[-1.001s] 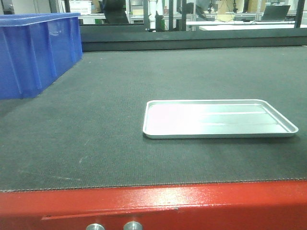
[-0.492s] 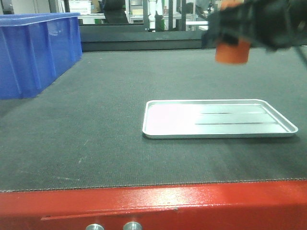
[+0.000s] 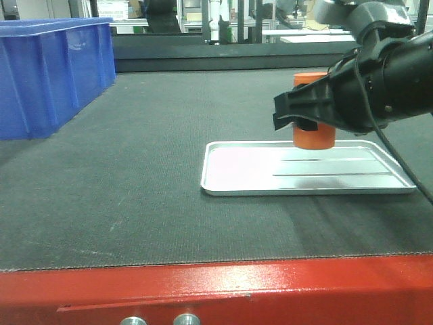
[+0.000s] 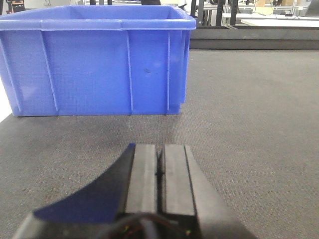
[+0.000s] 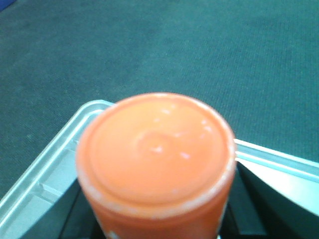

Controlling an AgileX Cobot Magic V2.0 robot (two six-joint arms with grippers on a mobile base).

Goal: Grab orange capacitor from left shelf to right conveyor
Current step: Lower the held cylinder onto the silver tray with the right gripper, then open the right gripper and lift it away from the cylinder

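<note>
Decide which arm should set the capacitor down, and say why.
Right. The right gripper holds the capacitor over the tray; the left gripper is shut, empty, facing the blue crate.

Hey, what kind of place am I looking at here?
Likely a factory or lab production line: a wide dark conveyor belt with a red front edge, a blue plastic crate and a metal tray on it, framed benches behind.

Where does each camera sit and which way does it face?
Front: low at the right conveyor's red edge, looking across to the tray; right gripper holding the orange capacitor.
Left wrist: behind the shut left gripper, facing the blue crate.
Right wrist: above the capacitor's top, tray beneath.
Front and right wrist share capacitor and tray.
</note>
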